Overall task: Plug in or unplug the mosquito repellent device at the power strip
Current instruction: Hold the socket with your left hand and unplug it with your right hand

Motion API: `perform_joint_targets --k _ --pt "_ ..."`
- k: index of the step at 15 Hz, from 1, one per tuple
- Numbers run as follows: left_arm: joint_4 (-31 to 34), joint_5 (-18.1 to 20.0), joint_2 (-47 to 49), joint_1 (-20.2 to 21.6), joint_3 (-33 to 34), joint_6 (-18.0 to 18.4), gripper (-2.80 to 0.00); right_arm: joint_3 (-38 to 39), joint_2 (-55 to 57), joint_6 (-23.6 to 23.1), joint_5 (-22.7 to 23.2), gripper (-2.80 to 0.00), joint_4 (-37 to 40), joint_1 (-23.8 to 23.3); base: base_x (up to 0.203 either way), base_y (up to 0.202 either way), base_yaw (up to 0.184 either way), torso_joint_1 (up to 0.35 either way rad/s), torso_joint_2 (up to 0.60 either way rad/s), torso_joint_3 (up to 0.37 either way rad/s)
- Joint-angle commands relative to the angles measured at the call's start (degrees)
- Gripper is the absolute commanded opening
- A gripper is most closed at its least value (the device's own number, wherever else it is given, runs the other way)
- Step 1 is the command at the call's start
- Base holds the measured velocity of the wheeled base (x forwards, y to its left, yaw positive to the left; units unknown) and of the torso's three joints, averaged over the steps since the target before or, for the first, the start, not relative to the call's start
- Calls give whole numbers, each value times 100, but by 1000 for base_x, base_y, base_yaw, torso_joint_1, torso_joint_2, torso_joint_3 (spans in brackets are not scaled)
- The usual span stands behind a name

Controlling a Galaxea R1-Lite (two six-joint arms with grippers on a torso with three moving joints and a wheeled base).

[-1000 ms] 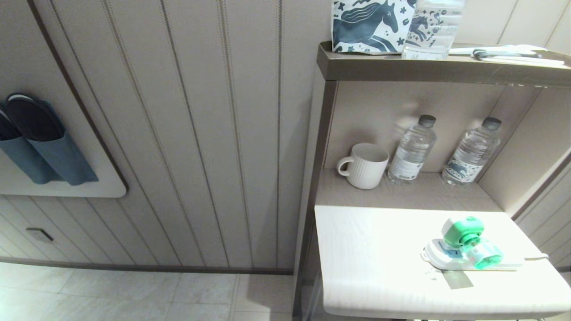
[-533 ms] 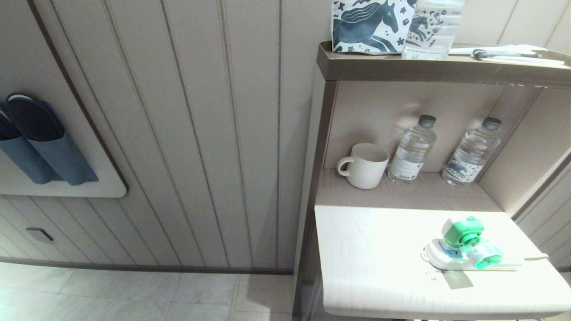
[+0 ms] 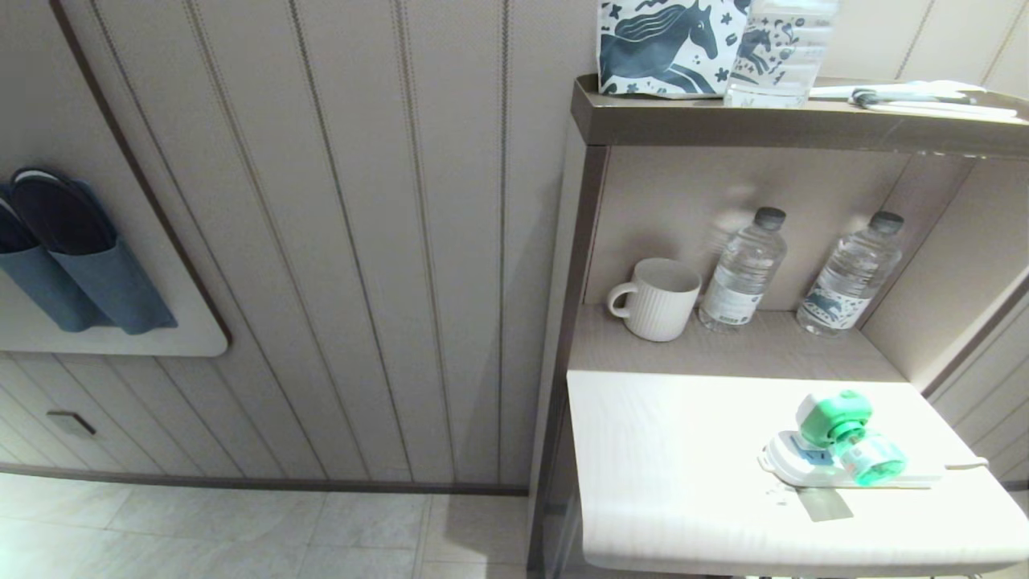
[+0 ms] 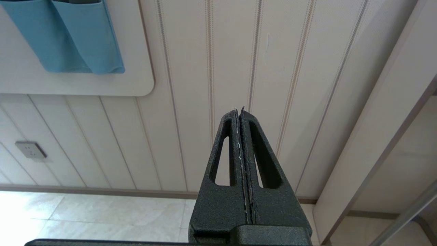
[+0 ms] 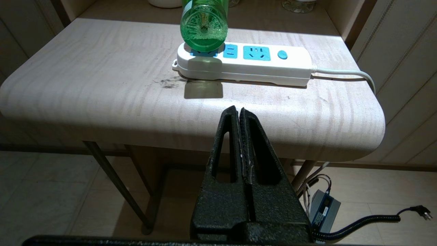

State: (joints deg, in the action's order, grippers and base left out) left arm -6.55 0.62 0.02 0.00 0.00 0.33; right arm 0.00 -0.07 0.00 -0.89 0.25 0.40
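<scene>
The mosquito repellent device (image 3: pixel 848 438) (image 5: pixel 204 22), white-and-green head with a translucent green bottle, stands plugged into the left end of the white power strip (image 3: pixel 812 469) (image 5: pixel 259 65) on the pale table (image 3: pixel 683 482). My right gripper (image 5: pixel 238 111) is shut and empty, hanging in front of the table's near edge, short of the strip. Over by the panelled wall, left of the shelf unit, my left gripper (image 4: pixel 239 110) is shut and empty. Neither arm shows in the head view.
A white mug (image 3: pixel 655 297) and two clear water bottles (image 3: pixel 744 269) (image 3: pixel 852 273) stand on the shelf behind the table. The strip's white cord (image 5: pixel 348 73) runs off the table's right side. A grey adapter (image 5: pixel 324 212) lies on the floor. Blue slipper pockets (image 3: pixel 80 273) hang on the wall.
</scene>
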Motion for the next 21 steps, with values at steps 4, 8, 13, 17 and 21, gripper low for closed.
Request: perform_joint_targets --k 4,8,13,17,21 --pt "-4 -1 -2 0 0 2 -280 0 7 -62 1 -280 -43 -5 0 0 0 0 0 0" --pt "-4 -1 -2 0 0 2 -280 -169 18 -88 -9 -280 297 -13 0 0 0 0 0 0" --pt "-4 -1 -2 0 0 2 -280 -2518 1003 -78 54 -280 1445 2 0 0 0 0 0 0" --pt "-4 -1 -2 0 0 2 -280 -4013 3068 34 67 -280 1744 44 0 0 0 0 0 0" --pt "-4 -1 -2 0 0 2 -280 -6819 5284 385 81 -280 3563 155 0 0 0 0 0 0"
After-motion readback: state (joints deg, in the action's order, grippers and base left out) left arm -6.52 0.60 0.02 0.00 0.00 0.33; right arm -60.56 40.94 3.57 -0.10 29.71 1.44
